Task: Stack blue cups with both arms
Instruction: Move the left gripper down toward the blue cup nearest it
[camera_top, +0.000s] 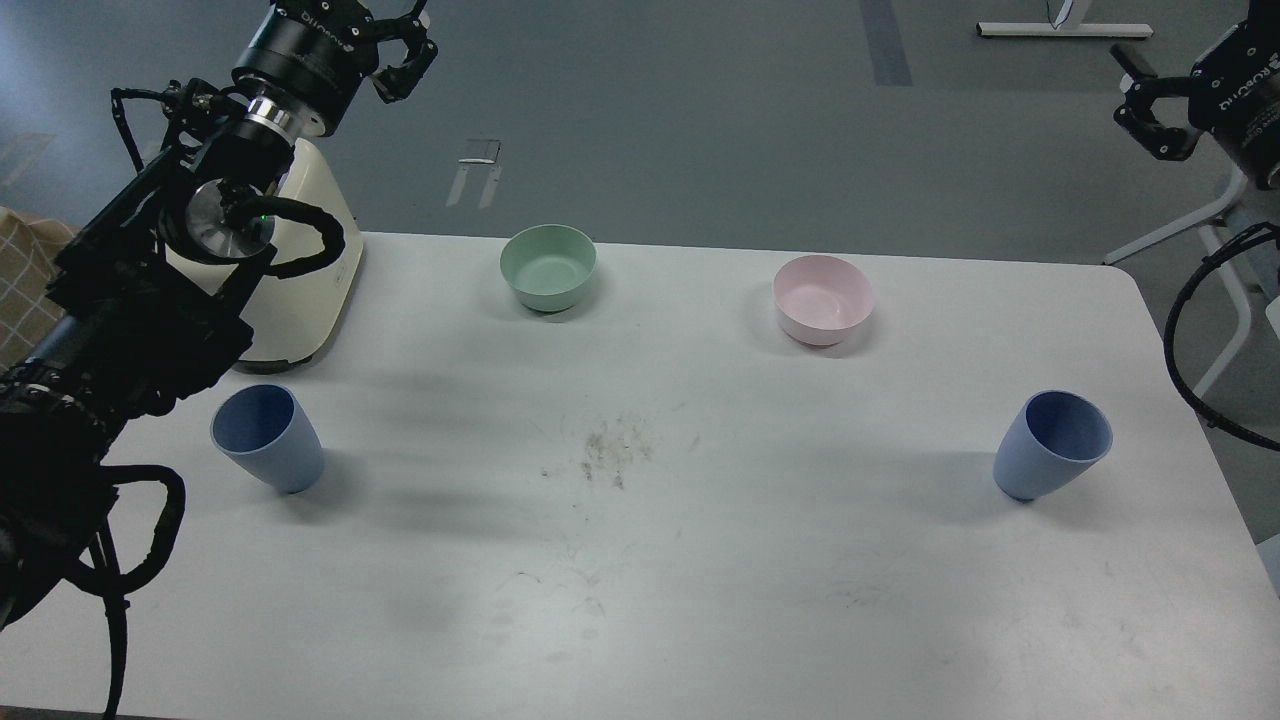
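Two blue cups stand upright on the white table (700, 560): one cup (268, 438) near the left edge, the other cup (1052, 443) near the right edge. They are far apart, and nothing touches either. My left gripper (408, 45) is raised high at the top left, well behind and above the left cup, with its fingers spread and empty. High at the top right, beyond the table's edge, my right gripper (1140, 95) stands open and holds nothing. It is well behind and above the right cup.
A mint-green bowl (548, 266) and a pink bowl (823, 298) sit toward the back of the table. A cream-white appliance (305, 280) stands at the back left, under my left arm. Dark smudges (605, 450) mark the table's middle.
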